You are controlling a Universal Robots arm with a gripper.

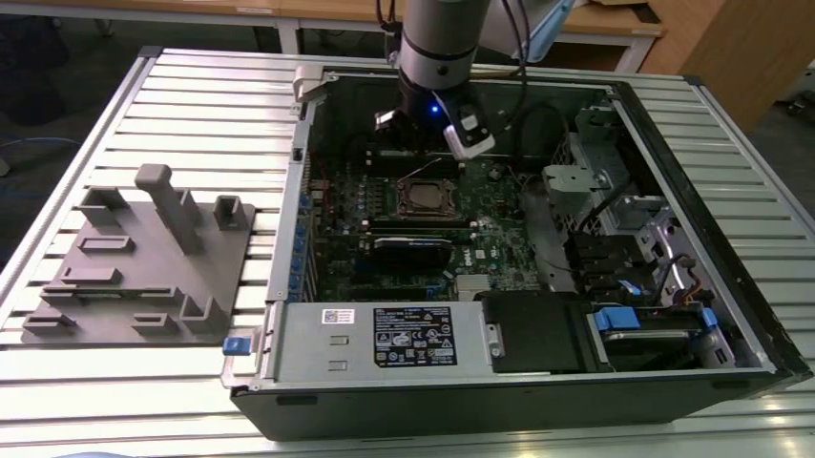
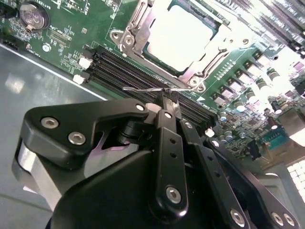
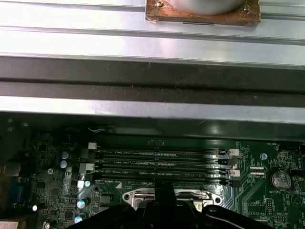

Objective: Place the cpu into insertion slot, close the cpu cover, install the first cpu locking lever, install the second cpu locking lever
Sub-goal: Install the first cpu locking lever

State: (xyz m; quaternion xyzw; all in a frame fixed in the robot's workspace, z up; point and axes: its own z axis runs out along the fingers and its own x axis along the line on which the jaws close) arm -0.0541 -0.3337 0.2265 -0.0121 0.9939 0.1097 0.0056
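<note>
The cpu [image 2: 178,36] lies flat in the insertion slot [image 1: 427,197], its silver top glaring bright. The cpu cover [image 2: 136,28] is down over it, framing the chip. My gripper [image 2: 167,98] is at the socket's edge beside the memory slots, its black fingers shut on a thin wire cpu locking lever [image 2: 140,89] that stands raised off the board. In the exterior view the gripper [image 1: 430,162] hangs just behind the socket inside the open computer case. The first wrist view has the cover's edge [image 3: 138,196] just above the gripper [image 3: 164,191].
Long black memory slots [image 2: 143,71] run right beside the gripper. A black card [image 1: 414,250] sits in front of the socket. The power supply [image 1: 382,339] and drive cage [image 1: 612,219] crowd the case. A grey fixture [image 1: 140,258] stands on the slatted table on the exterior view's left.
</note>
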